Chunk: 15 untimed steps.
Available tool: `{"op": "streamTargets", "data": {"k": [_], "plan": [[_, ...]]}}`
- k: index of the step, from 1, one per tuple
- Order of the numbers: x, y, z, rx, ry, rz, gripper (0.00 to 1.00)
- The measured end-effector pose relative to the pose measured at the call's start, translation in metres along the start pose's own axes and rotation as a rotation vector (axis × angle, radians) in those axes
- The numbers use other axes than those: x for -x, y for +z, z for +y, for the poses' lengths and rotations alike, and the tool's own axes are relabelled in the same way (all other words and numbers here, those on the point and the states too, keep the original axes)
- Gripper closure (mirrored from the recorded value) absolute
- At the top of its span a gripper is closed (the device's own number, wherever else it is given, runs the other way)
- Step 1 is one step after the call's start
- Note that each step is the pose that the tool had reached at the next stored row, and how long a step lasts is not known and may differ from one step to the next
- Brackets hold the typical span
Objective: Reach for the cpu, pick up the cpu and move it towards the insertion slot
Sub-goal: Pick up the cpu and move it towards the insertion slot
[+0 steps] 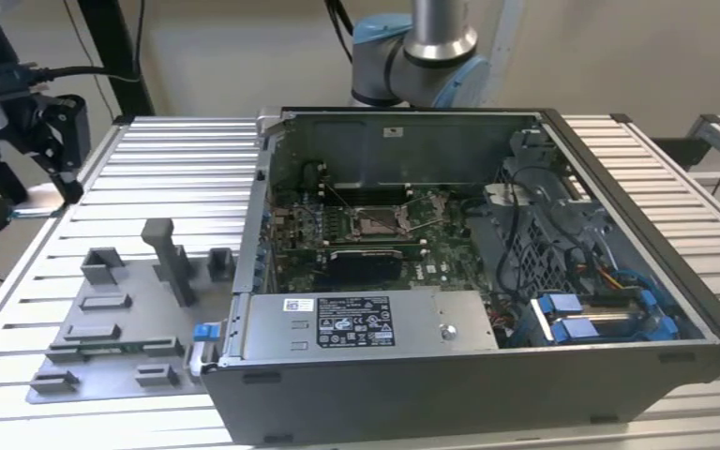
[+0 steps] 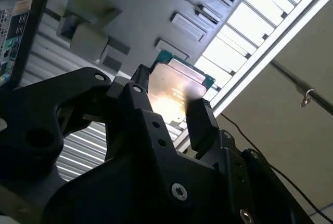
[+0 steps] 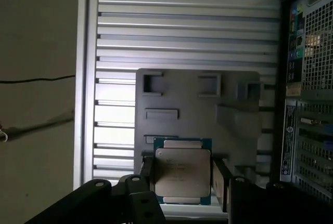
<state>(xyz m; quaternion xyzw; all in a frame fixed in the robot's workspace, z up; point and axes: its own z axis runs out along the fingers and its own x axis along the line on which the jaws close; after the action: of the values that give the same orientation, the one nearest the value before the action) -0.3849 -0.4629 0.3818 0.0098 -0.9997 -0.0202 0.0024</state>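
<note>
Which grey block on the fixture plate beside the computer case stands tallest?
The slim upright post on the fixture plate, in the exterior view. It rises well above the squat blocks on either side of it.

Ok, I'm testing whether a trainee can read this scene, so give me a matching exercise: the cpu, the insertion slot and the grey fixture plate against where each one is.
Things:
1. cpu
2. insertion slot
3. grey fixture plate

Places:
A. inside the computer case
B. flat on the slatted table, at the exterior view's left of the case
C. clamped between the fingers of the gripper

Pairs: 1-C, 2-A, 3-B
</note>
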Motion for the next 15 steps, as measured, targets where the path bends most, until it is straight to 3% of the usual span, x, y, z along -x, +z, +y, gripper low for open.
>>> {"op": "streamTargets", "data": {"k": [8, 15], "plan": [[0.0232, -0.0002, -0.0004, -0.0001, 0.000, 0.0003, 1.00], [0.0364, -0.0001, -0.0007, 0.0000, 0.000, 0.0002, 1.00]]}}
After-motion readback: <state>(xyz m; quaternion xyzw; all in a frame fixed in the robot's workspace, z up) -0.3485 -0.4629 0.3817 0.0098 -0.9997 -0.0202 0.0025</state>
